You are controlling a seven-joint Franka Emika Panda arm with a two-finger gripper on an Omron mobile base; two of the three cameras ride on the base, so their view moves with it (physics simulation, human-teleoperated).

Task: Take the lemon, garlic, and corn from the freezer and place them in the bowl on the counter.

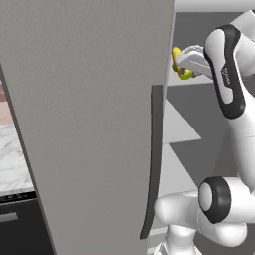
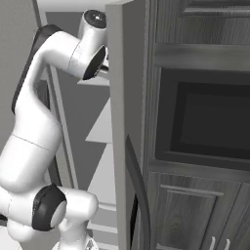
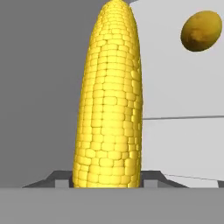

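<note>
The corn [image 3: 109, 100], a bright yellow cob with rows of kernels, stands between my fingertips in the hand view. My gripper [image 3: 107, 179] is shut on the corn. In the left base view the gripper [image 1: 178, 63] reaches into the open freezer, with the corn [image 1: 186, 74] sticking out above and below it. The lemon [image 3: 201, 31], small and yellow-orange, rests on a white shelf beyond the cob. The freezer's grey door [image 1: 89, 124] stands open, and its dark handle [image 1: 155, 159] runs down its edge. The bowl is out of view.
White freezer shelves [image 1: 179, 124] lie below my hand. The open door's edge [image 2: 119, 122] and its handle [image 2: 139, 190] stand close to my arm. Dark wood-grain cabinets with a built-in oven [image 2: 210, 122] are on the right. The marble counter [image 1: 12, 159] shows left of the door.
</note>
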